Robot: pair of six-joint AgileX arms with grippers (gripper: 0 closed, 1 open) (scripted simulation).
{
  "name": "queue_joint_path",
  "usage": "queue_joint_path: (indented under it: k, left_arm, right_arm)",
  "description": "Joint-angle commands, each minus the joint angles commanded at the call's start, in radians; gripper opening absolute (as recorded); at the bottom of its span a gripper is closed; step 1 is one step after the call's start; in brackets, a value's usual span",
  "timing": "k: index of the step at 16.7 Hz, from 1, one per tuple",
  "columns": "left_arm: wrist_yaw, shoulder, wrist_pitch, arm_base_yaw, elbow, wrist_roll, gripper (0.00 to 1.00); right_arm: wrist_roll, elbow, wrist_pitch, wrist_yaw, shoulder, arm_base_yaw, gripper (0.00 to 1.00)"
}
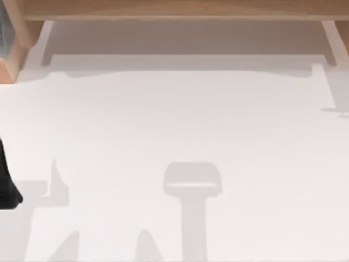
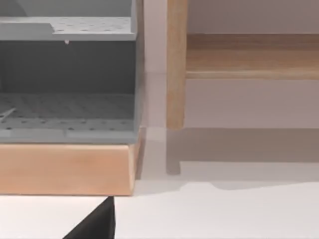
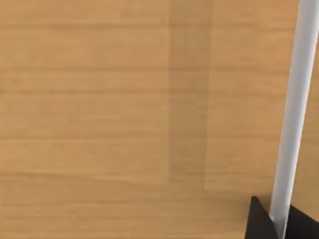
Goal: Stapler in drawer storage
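Right wrist view, lower right: right tool (image 3: pixel 277 221) pressed together on a slim whitish bar, judged the wooden drawer's handle, fixed to a wood panel (image 3: pixel 99 99), probably for pulling the drawer open. Top view, left edge: left tool (image 1: pixel 6 185), finger state cannot be told, low over the white desk (image 1: pixel 174 125). Beyond, upper left: wood-framed grey drawer unit (image 2: pixel 65 124).

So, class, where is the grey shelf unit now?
At the top view's far left, the grey shelf unit sits on a wooden base, beside a wooden leg.

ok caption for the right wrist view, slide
Right gripper at a slim white bar against a wooden panel.
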Motion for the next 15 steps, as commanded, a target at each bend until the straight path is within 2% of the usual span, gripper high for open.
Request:
queue_joint_path:
  k: [9, 15]
  left_arm:
    - [0.0, 0.0, 0.0, 0.0, 0.0, 0.0, 1.0]
    - [0.0, 0.0, 0.0, 0.0, 0.0, 0.0, 1.0]
  right_arm:
    - [-0.002, 0.235, -0.135, 0.081, 0.099, 0.079, 0.0]
    - [0.001, 0.248, -0.148, 0.086, 0.104, 0.081, 0.0]
